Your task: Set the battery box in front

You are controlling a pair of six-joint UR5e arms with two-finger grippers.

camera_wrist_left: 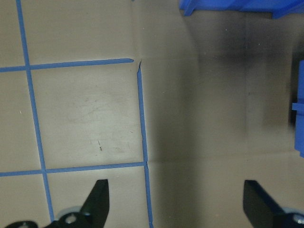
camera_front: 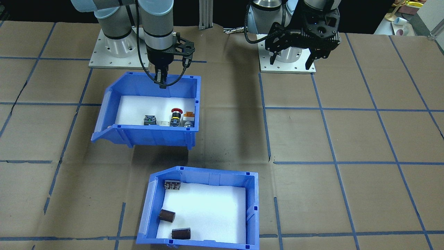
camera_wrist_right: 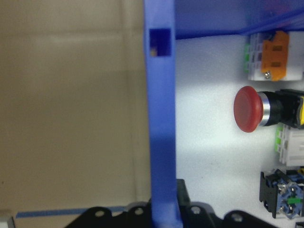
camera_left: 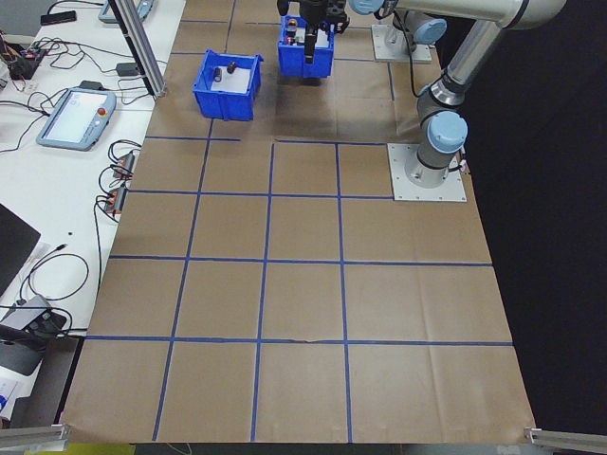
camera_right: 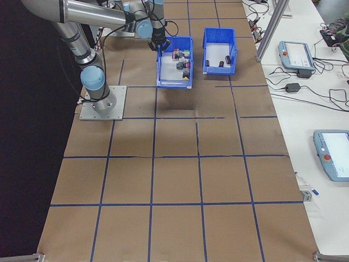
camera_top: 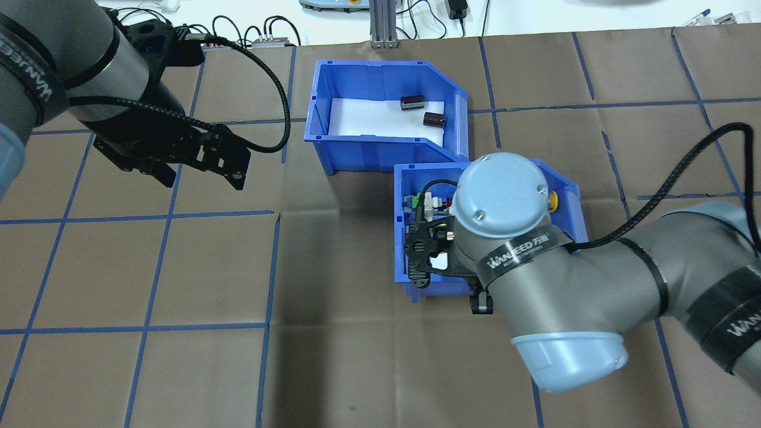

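My right gripper [camera_front: 161, 80] is clamped on the switch bin's [camera_front: 149, 135] back wall, upper left. Battery box [camera_front: 201, 239] sits bottom center, untouched. Left gripper [camera_front: 293, 59] is spread open, idle; task prob. barely begun.

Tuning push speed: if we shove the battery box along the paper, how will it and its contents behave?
The battery box looks like rigid moulded plastic, so it probably slides as one piece. Its dark brown cylinders lie loose on their sides, likely to roll. It holds little, so it is probably light and may skid or rotate.

left gripper [camera_front: 294, 59]: raised, jaws spread | right gripper [camera_front: 161, 80]: pointing down, jaws closed on the switch bin's wall
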